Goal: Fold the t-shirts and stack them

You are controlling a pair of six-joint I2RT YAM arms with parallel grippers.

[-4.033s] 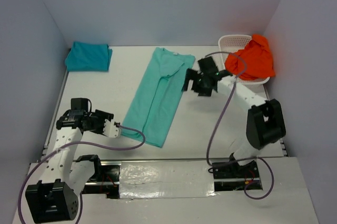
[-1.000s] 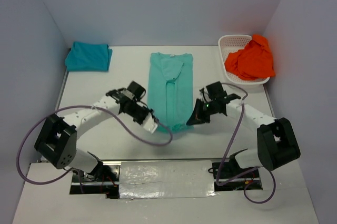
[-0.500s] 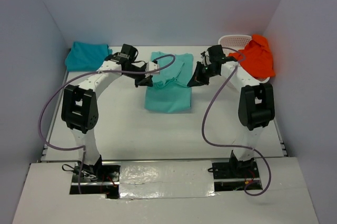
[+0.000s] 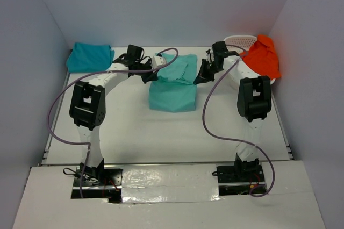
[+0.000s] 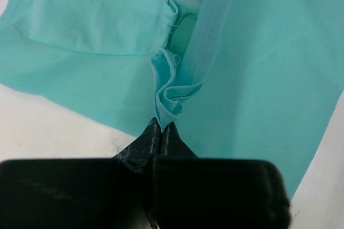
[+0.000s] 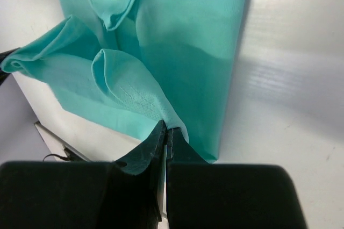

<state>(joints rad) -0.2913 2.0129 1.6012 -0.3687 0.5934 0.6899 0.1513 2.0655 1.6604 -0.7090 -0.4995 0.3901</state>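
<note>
The mint-aqua t-shirt (image 4: 172,92) lies folded over on itself at the table's far middle. My left gripper (image 4: 153,74) is shut on its hem corner at the shirt's left side; in the left wrist view the bunched cloth (image 5: 172,102) sticks out of the closed tips of the left gripper (image 5: 162,127). My right gripper (image 4: 200,78) is shut on the other hem corner at the right side, and the right wrist view shows the right gripper (image 6: 167,128) pinching the cloth edge (image 6: 156,105). A folded teal t-shirt (image 4: 90,57) rests far left. The orange t-shirt (image 4: 260,59) hangs out of the basket.
A white mesh basket (image 4: 236,42) stands at the far right corner. Purple cables (image 4: 212,105) loop from both arms over the table. Grey walls close in on three sides.
Both grippers have carried the mint shirt's lower hem from the near side to the far side, folding it in half. The arms now stretch far out across the table.
</note>
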